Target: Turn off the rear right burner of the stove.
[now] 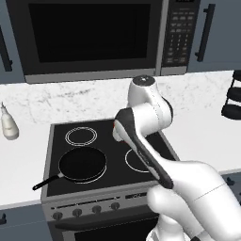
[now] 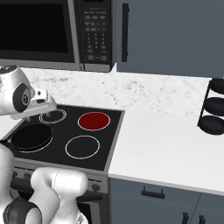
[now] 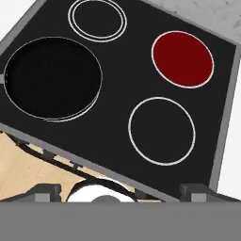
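Rear right burner (image 3: 183, 59) (glowing red) well ahead of end effector (image 3: 121, 192); fingers apparently spread, empty.

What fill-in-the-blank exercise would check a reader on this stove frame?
1. The rear right burner glows solid ____.
2. A black pan covers the front ____ burner of the stove.
3. Above the stove hangs a black ____ with a keypad.
Missing words: red; left; microwave.

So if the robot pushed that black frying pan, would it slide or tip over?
Probably slide. The frying pan looks wide, low and flat on the smooth glass stove, so tipping seems unlikely. Its long handle sticks out past the left edge, so a push there might spin it instead.
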You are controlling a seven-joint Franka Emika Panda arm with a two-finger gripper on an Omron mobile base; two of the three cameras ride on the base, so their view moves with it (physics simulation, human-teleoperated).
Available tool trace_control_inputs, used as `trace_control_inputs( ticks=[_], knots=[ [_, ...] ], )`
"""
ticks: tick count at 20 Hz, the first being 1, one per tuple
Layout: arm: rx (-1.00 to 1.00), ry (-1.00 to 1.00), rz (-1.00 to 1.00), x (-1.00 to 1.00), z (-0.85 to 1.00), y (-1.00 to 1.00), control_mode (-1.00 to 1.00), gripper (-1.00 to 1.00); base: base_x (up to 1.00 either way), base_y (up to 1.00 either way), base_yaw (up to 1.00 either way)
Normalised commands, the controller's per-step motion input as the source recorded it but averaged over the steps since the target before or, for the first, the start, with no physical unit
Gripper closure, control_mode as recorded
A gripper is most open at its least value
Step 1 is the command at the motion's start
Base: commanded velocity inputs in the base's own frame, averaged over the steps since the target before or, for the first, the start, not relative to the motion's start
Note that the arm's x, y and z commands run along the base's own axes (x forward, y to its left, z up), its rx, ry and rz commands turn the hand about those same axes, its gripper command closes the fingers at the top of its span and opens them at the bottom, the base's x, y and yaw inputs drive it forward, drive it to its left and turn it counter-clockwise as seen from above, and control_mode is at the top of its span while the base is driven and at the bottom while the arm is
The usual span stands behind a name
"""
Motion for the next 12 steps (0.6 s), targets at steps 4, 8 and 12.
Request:
trace_control_inputs(
  ticks=[4,8,12],
  knots=[
    [-0.08,0.02,0.25,-0.39,-0.76,1.0,-1.0,-1.0,0.0,0.0,0.0],
    [0.0,0.03,0.21,-0.34,-0.96,1.0,-1.0,-1.0,0.0,0.0,0.0],
    [-0.07,0.0,0.19,-0.42,-1.0,1.0,-1.0,-1.0,0.0,0.0,0.0]
  ],
)
